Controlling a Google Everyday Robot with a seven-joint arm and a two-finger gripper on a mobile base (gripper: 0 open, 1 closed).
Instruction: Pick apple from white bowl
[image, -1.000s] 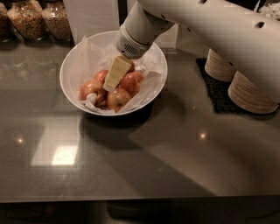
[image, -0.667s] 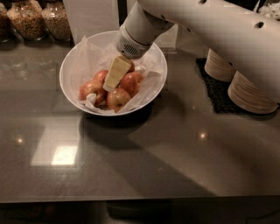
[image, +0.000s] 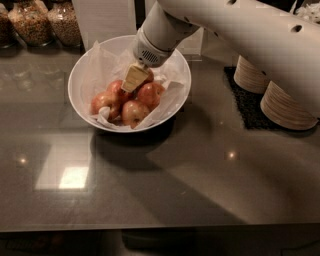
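The white bowl (image: 82, 75), lined with crinkled white paper, stands on the dark counter at upper left of centre. Several reddish-gold apples lie in it. The palest, most yellow-gold apple (image: 134, 113) sits at the front. Redder ones lie at the left (image: 102, 101) and right (image: 151, 94). My gripper (image: 132, 80) reaches down into the bowl from the upper right on the white arm. Its beige tip sits over the back of the apple pile, between the rear apples. It holds nothing yet.
Two stacks of beige disposable bowls (image: 285, 102) stand on a dark mat at right. Glass jars of grain (image: 35, 22) line the back left. A white upright box (image: 102, 17) stands behind the bowl. The counter's front edge runs along the bottom.
The gripper's tip has barely moved within the bowl. The apples and bowl have not visibly moved.
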